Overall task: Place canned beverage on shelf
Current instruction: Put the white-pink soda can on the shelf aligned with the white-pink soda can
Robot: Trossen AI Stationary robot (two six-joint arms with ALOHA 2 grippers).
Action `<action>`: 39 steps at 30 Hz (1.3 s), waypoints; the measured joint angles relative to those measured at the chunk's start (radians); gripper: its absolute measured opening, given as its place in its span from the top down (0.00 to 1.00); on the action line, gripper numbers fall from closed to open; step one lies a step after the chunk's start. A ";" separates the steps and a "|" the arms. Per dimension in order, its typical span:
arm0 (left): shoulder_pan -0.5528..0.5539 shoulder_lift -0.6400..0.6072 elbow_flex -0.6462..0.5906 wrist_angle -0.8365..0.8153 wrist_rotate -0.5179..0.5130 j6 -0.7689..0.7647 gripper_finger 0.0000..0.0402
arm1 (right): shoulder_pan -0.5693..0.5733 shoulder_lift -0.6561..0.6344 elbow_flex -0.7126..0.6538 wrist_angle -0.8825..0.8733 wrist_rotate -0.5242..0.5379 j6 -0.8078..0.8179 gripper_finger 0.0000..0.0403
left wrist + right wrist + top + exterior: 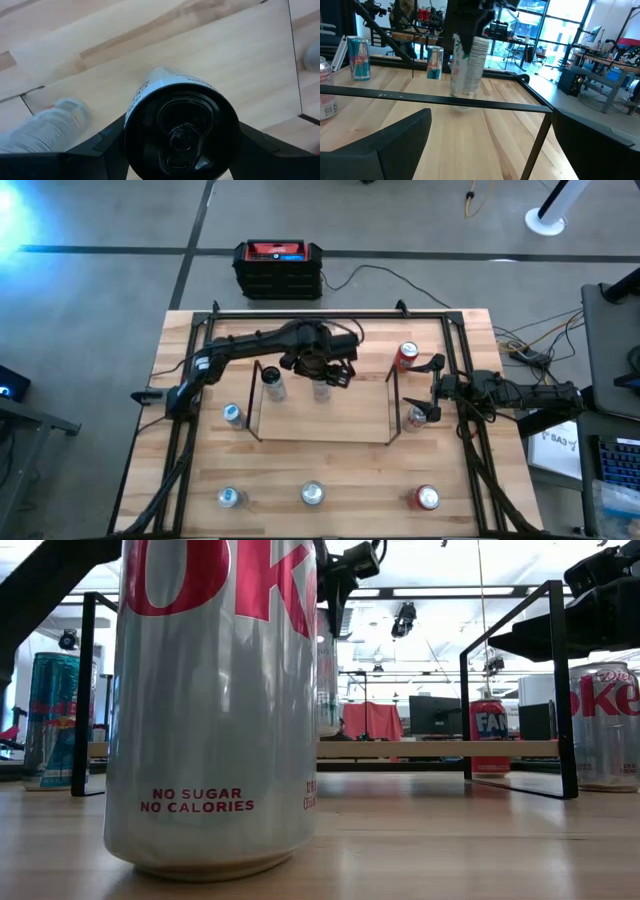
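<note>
The shelf (320,420), a low rack with a light wood deck and thin black end frames, stands mid-table. A pale can (272,384) stands on its far left part. My left gripper (322,372) reaches over the deck's far middle, shut on a whitish can with a dark top (182,132), which also shows in the right wrist view (467,65). My right gripper (432,388) waits open just outside the shelf's right end frame (445,100), with nothing between its fingers. My left gripper pinches the can's upper end, just below its dark top rim (131,127), between its two fingers, one on each side. The fingers (107,145) come from above, pointing down. The can hangs below them, slightly tilted, over the shelf deck (240,65).
Loose cans stand around the shelf: one left of it (232,415), a red one (407,355) and a silver one (418,418) at its right end, and three along the near edge (313,495). A black tubular frame (330,313) rims the table.
</note>
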 joint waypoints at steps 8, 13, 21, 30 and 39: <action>-0.098 0.000 -0.016 -0.001 -0.025 -0.122 0.42 | 0.000 0.000 0.000 0.000 0.000 0.000 0.01; -0.156 0.000 -0.031 0.001 -0.058 -0.186 0.42 | 0.000 0.000 0.000 0.000 0.000 0.000 0.01; -0.199 -0.056 -0.168 0.009 -0.079 -0.285 0.42 | 0.000 0.000 0.000 0.000 0.000 0.000 0.01; -0.233 -0.253 -0.456 0.062 -0.092 -0.454 0.42 | 0.000 0.000 0.000 0.000 0.000 -0.005 0.01; -0.249 -0.457 -0.739 0.245 -0.098 -0.523 0.42 | 0.000 0.000 0.000 0.000 0.000 -0.007 0.01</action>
